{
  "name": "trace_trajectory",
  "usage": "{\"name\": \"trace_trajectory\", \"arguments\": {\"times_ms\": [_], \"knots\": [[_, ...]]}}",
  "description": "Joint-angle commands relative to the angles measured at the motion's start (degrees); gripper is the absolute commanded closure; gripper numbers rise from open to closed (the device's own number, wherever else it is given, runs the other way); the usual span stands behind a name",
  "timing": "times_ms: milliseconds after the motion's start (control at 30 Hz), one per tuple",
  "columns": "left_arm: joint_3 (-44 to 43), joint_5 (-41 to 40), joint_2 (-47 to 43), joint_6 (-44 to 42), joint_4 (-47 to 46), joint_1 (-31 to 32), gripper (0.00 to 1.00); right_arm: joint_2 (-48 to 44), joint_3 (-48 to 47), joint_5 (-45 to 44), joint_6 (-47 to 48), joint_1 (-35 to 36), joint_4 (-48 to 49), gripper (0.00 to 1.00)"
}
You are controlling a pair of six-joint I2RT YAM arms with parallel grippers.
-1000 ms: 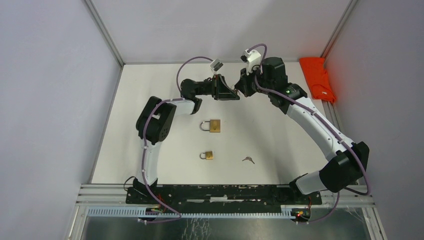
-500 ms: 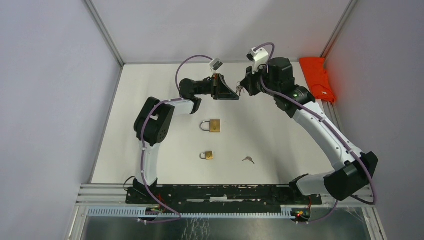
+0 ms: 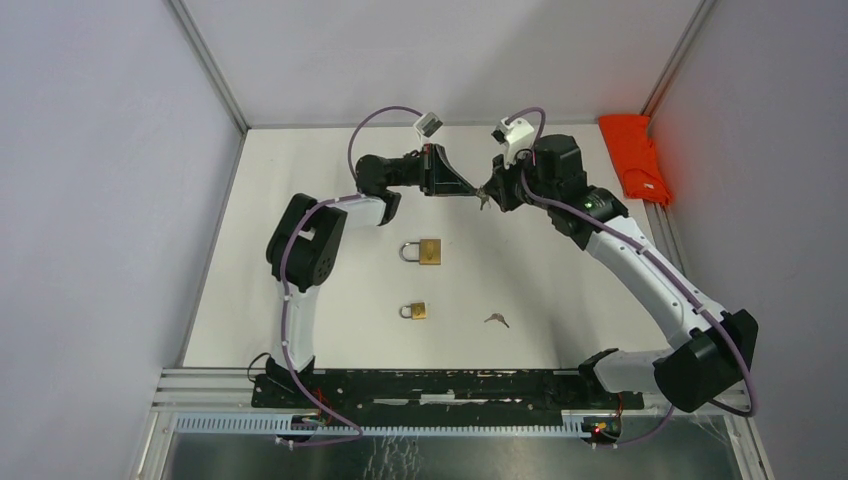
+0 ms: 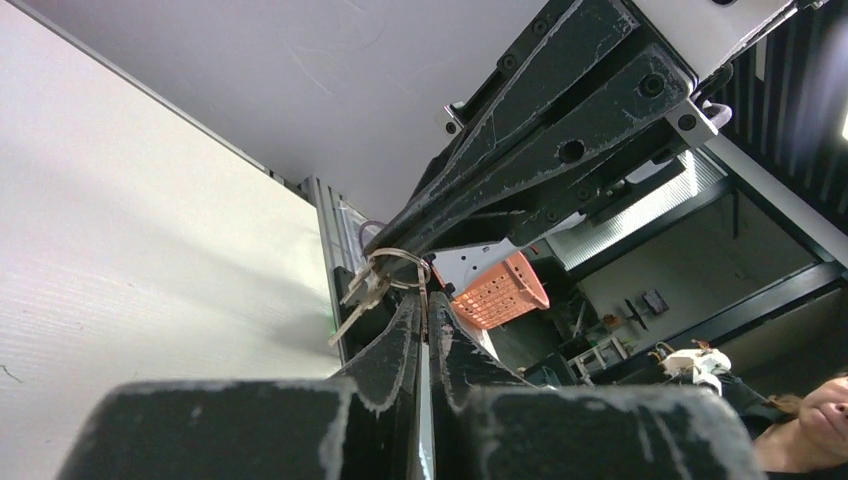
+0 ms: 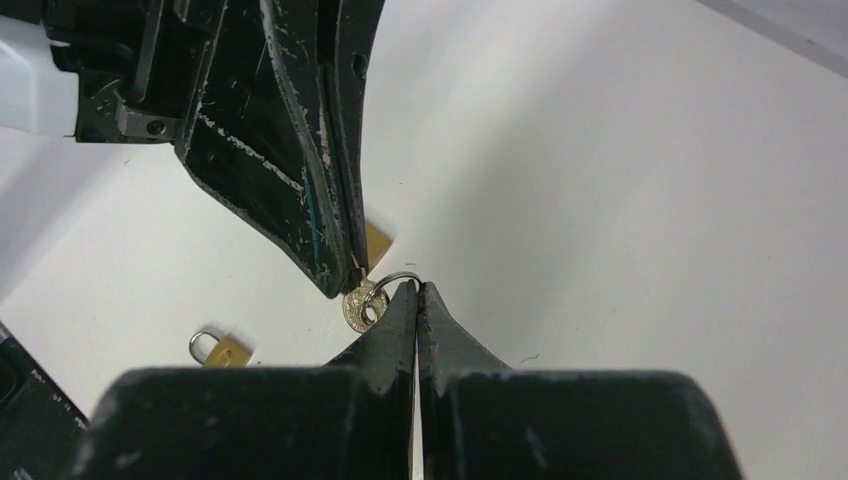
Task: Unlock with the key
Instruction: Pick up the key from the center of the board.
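A bunch of keys (image 3: 484, 200) on a wire ring hangs in the air over the far middle of the table, between both grippers. My right gripper (image 5: 416, 288) is shut on the ring (image 5: 398, 277), and a round key head (image 5: 362, 306) dangles just left of its tips. My left gripper (image 4: 425, 305) comes from the opposite side, its jaws pressed together on one key of the bunch, with the others (image 4: 360, 292) hanging beside them. A large brass padlock (image 3: 428, 251) and a small one (image 3: 415, 311) lie flat on the table below, untouched.
A loose key (image 3: 496, 320) lies right of the small padlock. An orange cloth (image 3: 635, 155) sits at the far right edge. Grey walls and metal rails enclose the white table (image 3: 300, 200) on three sides.
The left jaws have narrowed from open onto a key. The right arm has shifted slightly back while keeping its hold, and the keys now hang between the two tips.
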State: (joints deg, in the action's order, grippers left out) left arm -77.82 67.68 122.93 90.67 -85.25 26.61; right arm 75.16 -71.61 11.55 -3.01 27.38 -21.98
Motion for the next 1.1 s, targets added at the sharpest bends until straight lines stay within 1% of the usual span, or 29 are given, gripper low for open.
{"name": "trace_trajectory", "arguments": {"times_ms": [0,200,233,267,333,400,433,633,800,833,967,1067], "knots": [[-1.7,2.1,-4.4,1.7,-14.3,-0.2,0.93,-2.9,1.4,0.8,-0.9,0.2,1.1,1.00],[-1.1,3.5,-5.3,0.9,-14.3,-0.9,0.96,-4.2,2.0,-0.5,-1.1,0.2,1.8,1.00],[-1.0,3.2,-5.1,0.9,-14.3,-0.9,0.96,-4.3,2.0,-0.8,-1.3,0.2,1.9,0.98],[-0.9,2.8,-4.9,1.1,-14.3,-1.0,0.96,-4.4,1.9,-1.6,-1.5,0.2,1.9,0.91],[-1.1,2.4,-4.5,1.4,-14.3,-1.1,0.97,-4.9,2.2,-2.2,-1.6,0.2,2.0,0.58],[-1.4,2.4,-4.5,1.5,-14.3,-1.2,0.97,-6.4,3.9,-2.8,-1.8,0.2,3.4,0.43],[-1.6,2.5,-4.6,1.6,-14.3,-1.4,0.97,-7.3,5.0,-3.3,-2.0,0.2,4.3,0.40],[-1.9,2.4,-5.6,1.4,-14.3,-2.4,0.97,-13.0,11.2,-0.8,-3.7,0.1,11.8,0.41],[-1.3,2.1,-5.7,1.6,-14.3,-2.4,0.97,-16.5,17.7,6.1,-9.2,-1.1,22.3,0.48],[-1.1,2.0,-5.8,1.7,-14.3,-2.4,0.98,-16.6,19.0,6.9,-11.1,-1.5,25.1,0.49],[-0.4,1.6,-6.9,1.6,-14.3,-2.4,0.98,-15.6,24.8,15.7,-19.9,-4.7,37.8,0.55],[0.2,1.7,-8.1,1.3,-14.3,-2.4,0.98,-14.7,28.8,19.1,-25.5,-6.5,47.5,0.58]]}}
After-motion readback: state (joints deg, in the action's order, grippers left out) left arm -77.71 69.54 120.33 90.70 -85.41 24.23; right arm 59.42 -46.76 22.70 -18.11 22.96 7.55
